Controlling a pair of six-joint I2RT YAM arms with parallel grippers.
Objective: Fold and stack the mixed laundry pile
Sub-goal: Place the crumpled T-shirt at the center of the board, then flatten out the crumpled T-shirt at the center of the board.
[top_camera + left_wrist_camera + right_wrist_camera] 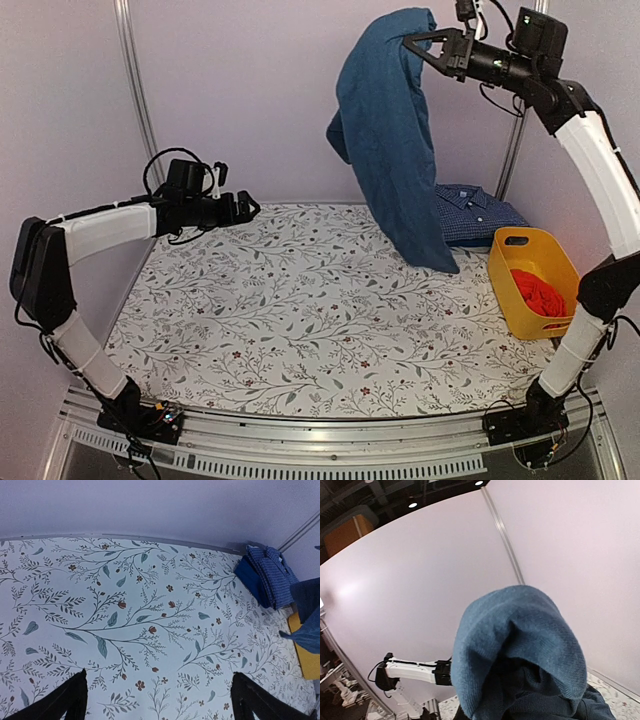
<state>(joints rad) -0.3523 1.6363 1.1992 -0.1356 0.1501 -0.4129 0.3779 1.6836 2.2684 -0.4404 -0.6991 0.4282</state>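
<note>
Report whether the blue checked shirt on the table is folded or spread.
Folded: the blue checked shirt lies as a compact rectangle, collar on top; the left wrist view shows its stacked layers.

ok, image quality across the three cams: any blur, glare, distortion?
Top external: even light, sharp, no harsh shadows around the hanging blue garment. Left wrist: slightly soft, the table far edge bows from the wide lens, no glare. Right wrist: the blue garment sits close to the lens and hides the right gripper; ceiling lamps show as small bright spots.
</note>
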